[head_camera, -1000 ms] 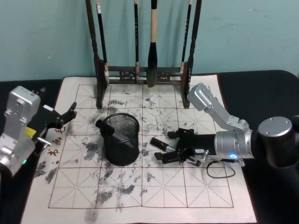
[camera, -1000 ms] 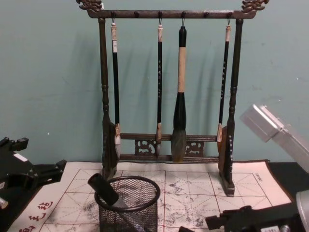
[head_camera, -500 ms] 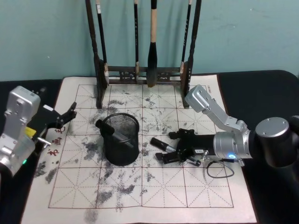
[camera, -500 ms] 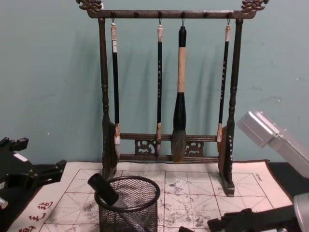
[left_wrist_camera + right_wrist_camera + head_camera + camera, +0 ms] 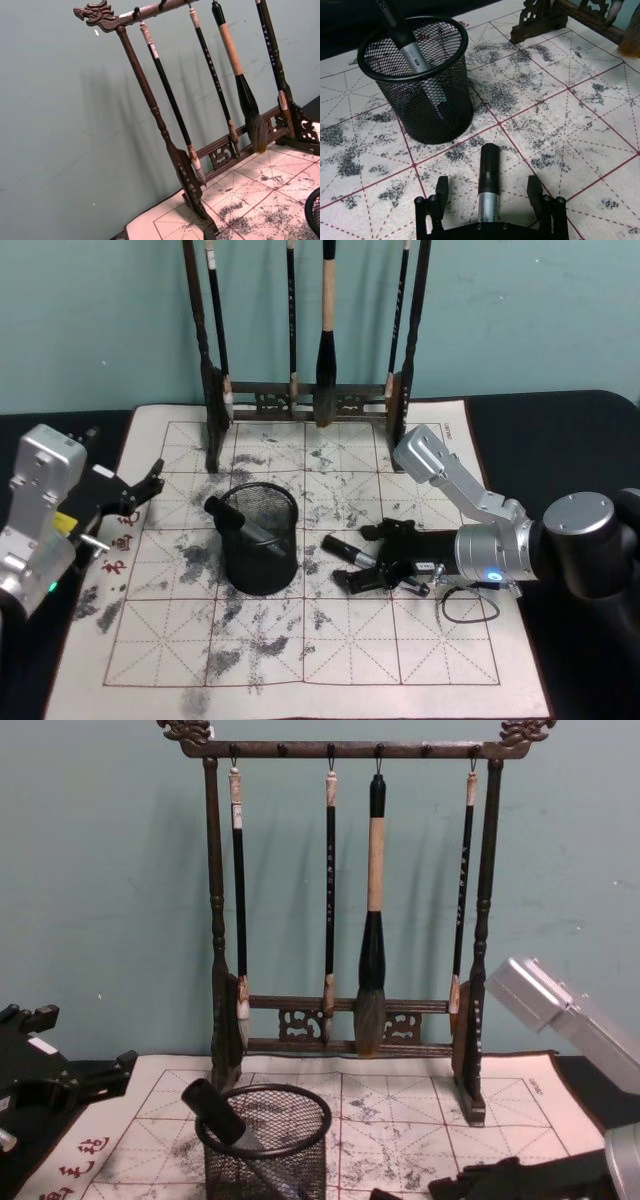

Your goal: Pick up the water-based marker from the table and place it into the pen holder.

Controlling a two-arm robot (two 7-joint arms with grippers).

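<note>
Working arm: the right gripper (image 5: 360, 556) sits low over the table (image 5: 350, 652), to the right of the pen holder (image 5: 262, 558).
Fingers: spread wide apart, one on each side of the water-based marker (image 5: 488, 181), neither pressing on it.
Marker: lies flat on the ink-stained, red-gridded felt between those fingers, with its black cap pointing toward the pen holder and its silver barrel running back under the gripper body.
Pen holder: stands upright on the felt, near the marker's cap but apart from it.
Inside the holder: a second marker (image 5: 226, 516) leans against the rim, its cap sticking out on the left side.
Left gripper (image 5: 133, 496): parked at the left edge of the felt, well apart from the holder.
Behind: a dark brush rack (image 5: 215, 920) with brushes (image 5: 375, 870) hanging from its top bar.
</note>
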